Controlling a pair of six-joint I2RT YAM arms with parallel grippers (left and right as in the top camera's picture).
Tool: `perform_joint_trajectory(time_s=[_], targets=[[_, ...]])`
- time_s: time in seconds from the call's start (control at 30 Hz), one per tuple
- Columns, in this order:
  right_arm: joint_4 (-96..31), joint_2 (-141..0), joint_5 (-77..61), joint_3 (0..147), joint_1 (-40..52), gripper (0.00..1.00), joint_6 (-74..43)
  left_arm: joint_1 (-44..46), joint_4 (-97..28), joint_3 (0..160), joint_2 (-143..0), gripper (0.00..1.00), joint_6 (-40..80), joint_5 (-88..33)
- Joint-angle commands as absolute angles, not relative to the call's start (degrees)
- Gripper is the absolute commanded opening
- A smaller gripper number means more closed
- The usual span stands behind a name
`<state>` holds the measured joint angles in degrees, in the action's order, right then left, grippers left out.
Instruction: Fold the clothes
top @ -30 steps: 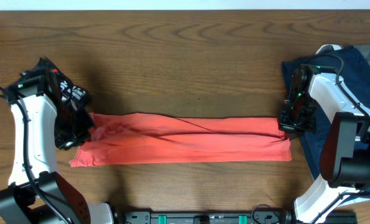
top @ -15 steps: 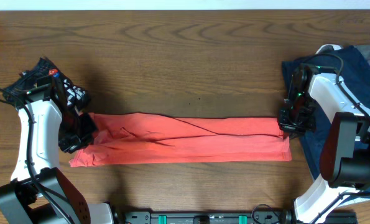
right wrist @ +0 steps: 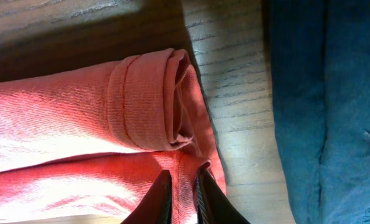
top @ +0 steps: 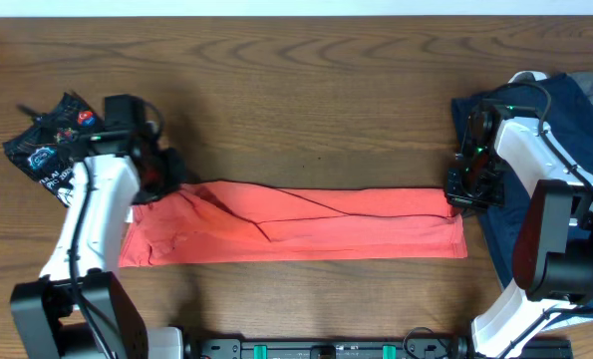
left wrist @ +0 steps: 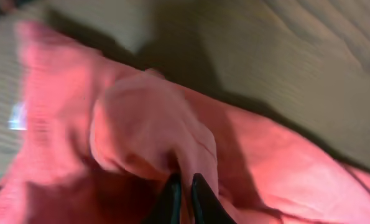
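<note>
Overhead view: the coral-red cotton T-shirt (top: 306, 224), folded into a long narrow band, lay flat across the lower middle of the frame on the brown wooden table (top: 306, 90).
Left gripper (top: 166, 176): was positioned at the upper left corner of the band, where the cloth rose into a small ridge.
Left jaws: in the left wrist view the two dark fingertips (left wrist: 172, 194) stood almost together at the bottom edge of the frame. A bunched fold of the shirt was pinched between them.
Right gripper (top: 462, 197): was positioned at the upper right corner of the band.
Right jaws: in the right wrist view the fingers (right wrist: 161, 191) were nearly closed on a thin layer of the red cloth, just below its rolled hem.
Navy item: a plain navy-blue cloth garment (top: 575, 110) lay crumpled at the right edge of the frame, partly under the right arm. The right wrist view showed a strip of bare table between it and the band.
Black item: a black printed cotton tee (top: 47, 150) lay bunched at the upper left of the frame, beside the left arm and apart from the band.
</note>
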<state>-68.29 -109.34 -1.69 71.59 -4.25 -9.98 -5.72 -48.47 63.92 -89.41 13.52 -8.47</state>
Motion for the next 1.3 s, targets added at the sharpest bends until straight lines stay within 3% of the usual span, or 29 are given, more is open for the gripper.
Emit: perform_joint_trajectory(time_s=[0.0, 0.23, 0.4, 0.53, 0.6, 0.63, 0.73, 0.83, 1.1, 1.27], targets=[[-68.3, -108.0, -2.0, 71.5, -3.7, 0.14, -9.8, -2.9, -48.7, 63.0, -90.7, 0.08, 13.6, -6.1], [-68.5, -108.0, -2.0, 71.5, -3.7, 0.14, -9.8, -0.6, -50.7, 62.9, -93.4, 0.08, 13.6, -4.3], [-68.5, -108.0, -1.9, 71.5, -3.7, 0.14, -9.5, -0.6, -53.0, 62.9, -93.4, 0.06, 14.3, 7.1], [-68.6, -108.0, -1.9, 71.5, -3.7, 0.14, -9.5, -1.2, -56.8, 62.9, -93.5, 0.06, 22.6, 14.7], [-68.7, -108.0, -1.9, 71.5, -3.7, 0.14, -9.5, -1.6, -58.3, 62.8, -93.5, 0.17, 24.7, 14.6], [-68.7, -108.0, -1.9, 71.5, -3.7, 0.15, -9.5, -1.6, -58.8, 62.7, -93.5, 0.33, 24.8, 14.6], [-68.7, -108.0, -1.9, 71.5, -3.7, 0.15, -9.1, -1.6, -60.9, 62.5, -93.5, 0.50, 24.8, 14.7], [-68.7, -108.0, -1.9, 71.5, -3.7, 0.14, -9.1, -1.7, -61.8, 62.8, -93.4, 0.54, 24.8, 14.7], [-68.8, -108.0, -2.0, 71.5, -3.7, 0.16, -9.1, -1.7, -62.2, 68.7, -88.4, 0.50, 24.8, 14.2], [-68.8, -108.0, -2.0, 71.5, -3.7, 0.16, -9.1, -1.6, -61.3, 69.1, -85.9, 0.57, 23.2, 1.0]])
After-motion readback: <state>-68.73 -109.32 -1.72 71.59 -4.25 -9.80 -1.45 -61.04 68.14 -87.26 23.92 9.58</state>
